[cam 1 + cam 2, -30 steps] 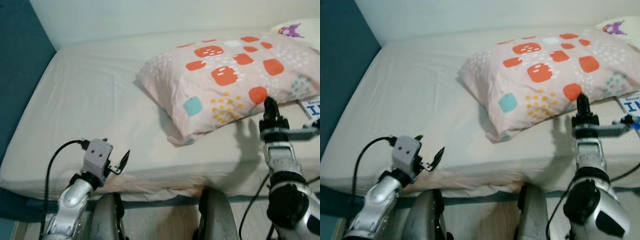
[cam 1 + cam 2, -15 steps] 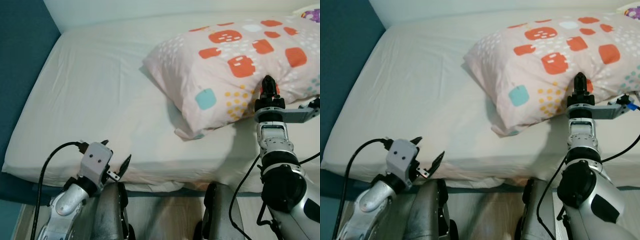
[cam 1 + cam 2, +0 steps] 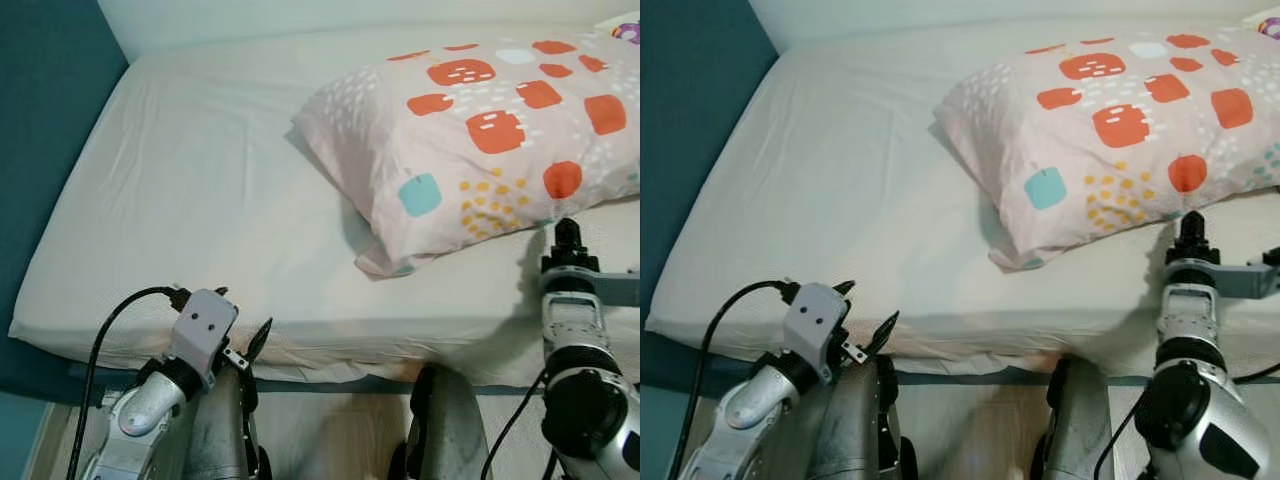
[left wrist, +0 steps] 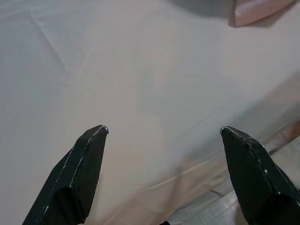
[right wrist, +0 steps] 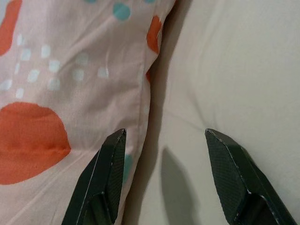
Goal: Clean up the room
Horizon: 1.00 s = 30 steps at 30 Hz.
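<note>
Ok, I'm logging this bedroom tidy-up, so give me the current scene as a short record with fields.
Surface: bed with a plain pale sheet
Main item: pillow, pink with orange and teal patches, lying on the bed's right part
Left claw: open, low at the bed's near edge, holding nothing
Right claw: open, at the pillow's near edge, one finger over the pillow, one over the sheet
Wall: teal wall left of the bed

A pale pink pillow [image 3: 480, 130] patterned with orange-red rounded squares, teal patches, white specks and yellow dots lies on my cream bed sheet [image 3: 190, 200]. At nine o'clock stands a deep teal wall [image 3: 40, 140]. My arms are silver, their fingers [image 4: 75, 173] black.
</note>
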Available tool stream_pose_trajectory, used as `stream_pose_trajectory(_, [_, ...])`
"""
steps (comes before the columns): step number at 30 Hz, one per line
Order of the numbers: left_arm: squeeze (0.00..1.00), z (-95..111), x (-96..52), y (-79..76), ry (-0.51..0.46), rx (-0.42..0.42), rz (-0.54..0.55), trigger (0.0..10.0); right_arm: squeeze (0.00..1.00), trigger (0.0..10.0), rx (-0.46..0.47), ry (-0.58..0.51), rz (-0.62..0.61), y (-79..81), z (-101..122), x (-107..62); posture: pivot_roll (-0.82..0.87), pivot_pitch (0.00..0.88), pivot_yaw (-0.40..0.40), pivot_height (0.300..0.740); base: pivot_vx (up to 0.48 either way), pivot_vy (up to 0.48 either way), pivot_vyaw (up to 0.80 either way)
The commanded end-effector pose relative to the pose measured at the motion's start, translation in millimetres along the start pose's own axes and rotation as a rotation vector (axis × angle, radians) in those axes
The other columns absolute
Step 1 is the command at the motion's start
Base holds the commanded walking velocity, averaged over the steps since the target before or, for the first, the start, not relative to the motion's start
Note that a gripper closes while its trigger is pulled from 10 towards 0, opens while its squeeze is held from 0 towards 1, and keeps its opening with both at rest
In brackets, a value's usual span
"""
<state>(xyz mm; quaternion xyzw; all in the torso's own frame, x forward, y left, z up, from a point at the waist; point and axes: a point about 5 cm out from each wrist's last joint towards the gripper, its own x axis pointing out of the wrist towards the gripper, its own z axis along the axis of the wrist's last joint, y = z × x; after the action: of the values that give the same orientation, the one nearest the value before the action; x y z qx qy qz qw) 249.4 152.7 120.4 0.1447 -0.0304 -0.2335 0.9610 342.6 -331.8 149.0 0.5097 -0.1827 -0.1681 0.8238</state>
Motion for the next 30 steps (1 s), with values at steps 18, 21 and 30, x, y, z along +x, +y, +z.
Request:
stream_pose_trajectory(18, [0.00,9,-11.3,-7.1,0.019,0.027,-0.034,10.0,1.00,10.0,0.025,0.051,0.139,28.0,-14,9.1,0.27,0.403,0.065,0.486,0.000,0.000,0.00])
stream_pose_trajectory(21, [0.00,10,-11.8,-7.0,0.025,0.038,-0.041,10.0,1.00,10.0,0.066,0.051,0.174,39.2,-19,12.3,0.27,0.403,0.067,0.486,0.000,0.000,0.00])
stream_pose_trajectory(30, [0.00,12,-11.6,-9.5,0.027,0.063,-0.059,10.0,1.00,10.0,0.148,0.091,0.378,84.1,-32,20.7,0.27,0.399,0.067,0.486,0.000,0.000,0.00])
